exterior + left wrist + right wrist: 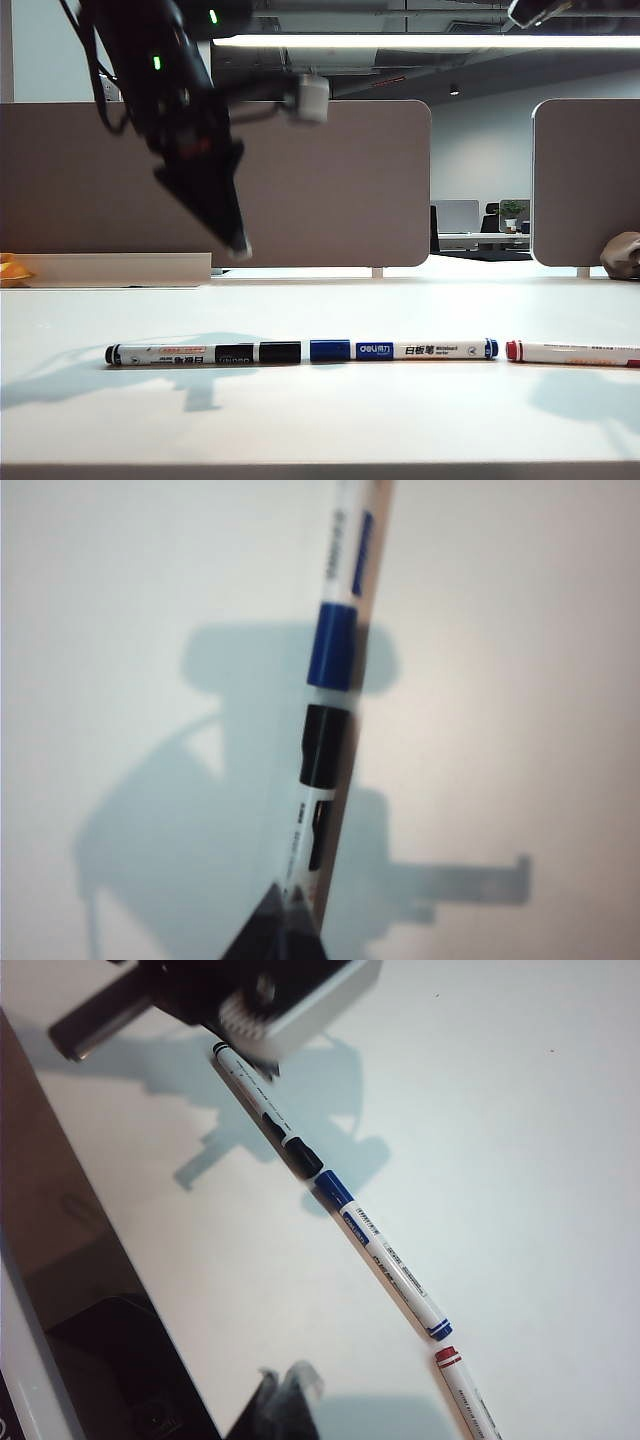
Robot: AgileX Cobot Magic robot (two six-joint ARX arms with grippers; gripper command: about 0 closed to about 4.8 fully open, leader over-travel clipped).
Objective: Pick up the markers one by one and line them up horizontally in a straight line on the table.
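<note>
Three slim markers lie end to end on the smooth white tabletop [320, 420], their long axes running left to right across the exterior view in one nearly straight row. The black-capped marker [203, 353] is at the left, its white printed barrel toward the left and its glossy black cap toward the middle. That cap lies just short of the blue cap of the blue-capped marker [403, 350], whose white barrel with a blue label band runs on to the right and ends in a small blue plug. Just beyond a narrow gap lies the red-capped marker [572, 352], red end toward the blue one, its white barrel running off the right edge of the view.

The left claw [238, 246] hangs in the air above the left part of the row, tilted with its dark tip pointing down and rightward, clear of the tabletop and holding nothing; its fingers are pressed together. In its own wrist view the tip [280, 935] shows as a dark wedge over the black-capped marker's barrel.

The right claw [285, 1385] sits above the tabletop near the red-capped marker, its tips closed together and empty.

Behind the tabletop stand grey-brown partition panels [330, 180] with rounded corners.
</note>
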